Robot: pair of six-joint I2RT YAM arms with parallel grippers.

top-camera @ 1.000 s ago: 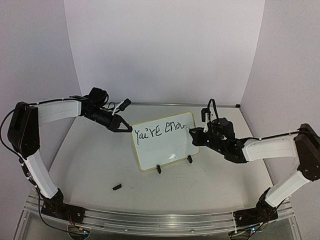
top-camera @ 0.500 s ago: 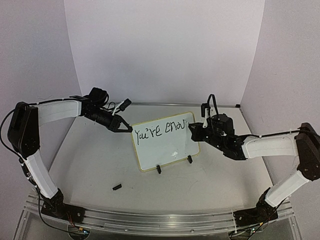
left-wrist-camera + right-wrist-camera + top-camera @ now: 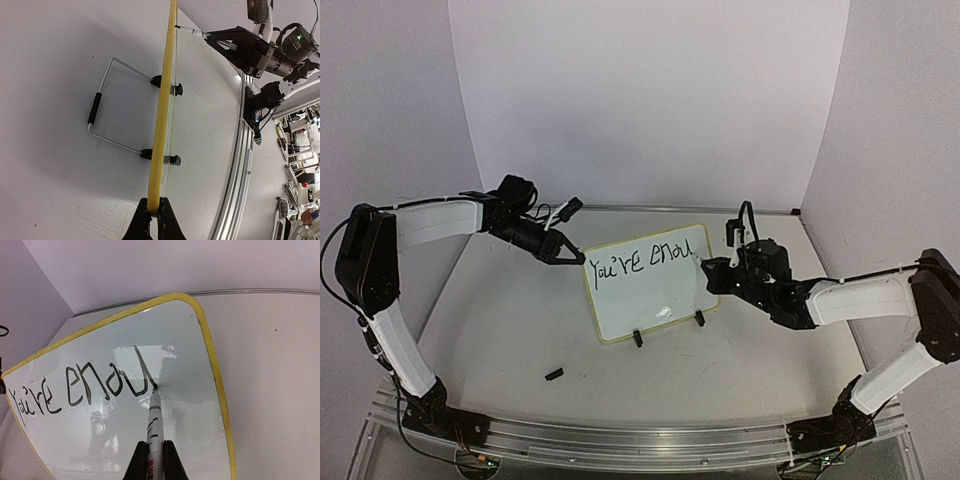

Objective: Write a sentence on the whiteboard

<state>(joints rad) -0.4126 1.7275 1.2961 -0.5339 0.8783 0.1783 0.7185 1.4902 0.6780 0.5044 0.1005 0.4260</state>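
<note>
Whiteboard [image 3: 650,285], upright on the desk [image 3: 500,330], set between two grippers; sentence [image 3: 80,387] partly written.
Left gripper [image 3: 153,220]: clenched on the board's yellow rim at its upper corner, with the board edge running straight ahead of it, past the clip feet [image 3: 172,90] and wire stand [image 3: 94,107]. Right gripper [image 3: 154,462]: clamped on a marker [image 3: 154,417], its tip touching the board surface just ahead, at the end of the last letter. The black writing reads "You're enou" and stretches left of the tip. A small black piece [image 3: 554,374] lies on the desk, well apart from both grippers.
</note>
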